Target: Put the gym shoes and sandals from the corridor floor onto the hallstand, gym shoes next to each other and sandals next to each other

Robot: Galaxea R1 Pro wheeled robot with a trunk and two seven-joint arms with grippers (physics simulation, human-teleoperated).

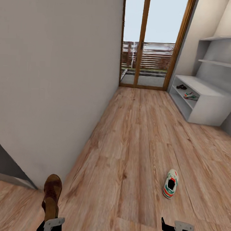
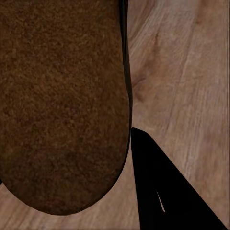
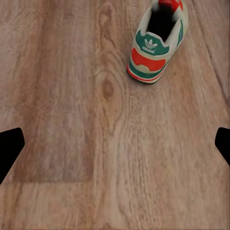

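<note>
My left gripper (image 1: 51, 223) is shut on a dark brown sandal (image 1: 52, 195), held heel-down with its toe pointing up above the corridor floor (image 1: 134, 146). In the left wrist view the sandal (image 2: 62, 105) looms large beside one black finger (image 2: 163, 191). A white gym shoe (image 1: 170, 183) with green stripes and a red-orange heel lies on the floor just ahead of my right gripper (image 1: 175, 229). In the right wrist view that gripper (image 3: 115, 143) is open, and the shoe (image 3: 155, 43) is heel toward it, beyond the fingertips. The pale grey hallstand (image 1: 210, 99) holds the other sandal (image 1: 181, 86) and the other gym shoe (image 1: 191, 96) on its open shelves.
A plain grey wall (image 1: 56, 76) runs along the left side. A wood-framed glass door (image 1: 149, 43) closes the far end of the corridor. Two floating shelves (image 1: 219, 49) hang above the hallstand. Open floor stretches between me and the rack.
</note>
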